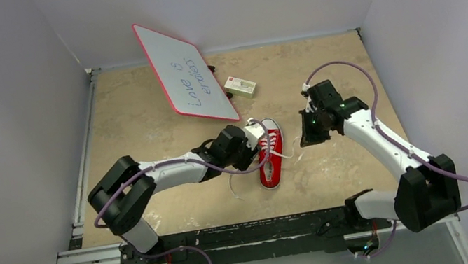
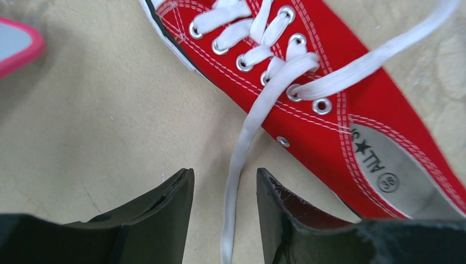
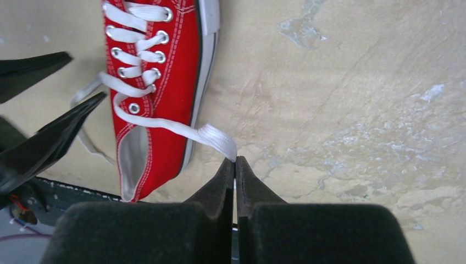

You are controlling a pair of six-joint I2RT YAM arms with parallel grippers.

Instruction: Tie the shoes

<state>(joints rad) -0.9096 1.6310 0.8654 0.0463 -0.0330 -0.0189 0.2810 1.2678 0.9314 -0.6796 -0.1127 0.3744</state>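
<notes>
Red sneaker, single, white laces untied: it lies on its sole between the two grippers, long axis running from heel at the arms' side to white toe cap beyond, so both sets of fingers meet it side-on at the eyelet rows. Left lace trails off the top eyelets and passes straight down the gap of the left gripper, whose fingers stand apart on either side of it but are closing; the shoe's flank sits just ahead of them and slightly to their right. Right lace leads out over the sole edge to the right gripper, fingers pressed together and, by the look of it, pinched on its flat end; the shoe lies ahead and to their left, a little apart. The left gripper is the nearer. Table: tan, mottled, matte. Beyond the toe, well apart: whiteboard propped aslant, small white box. Plain pale walls on three sides
</notes>
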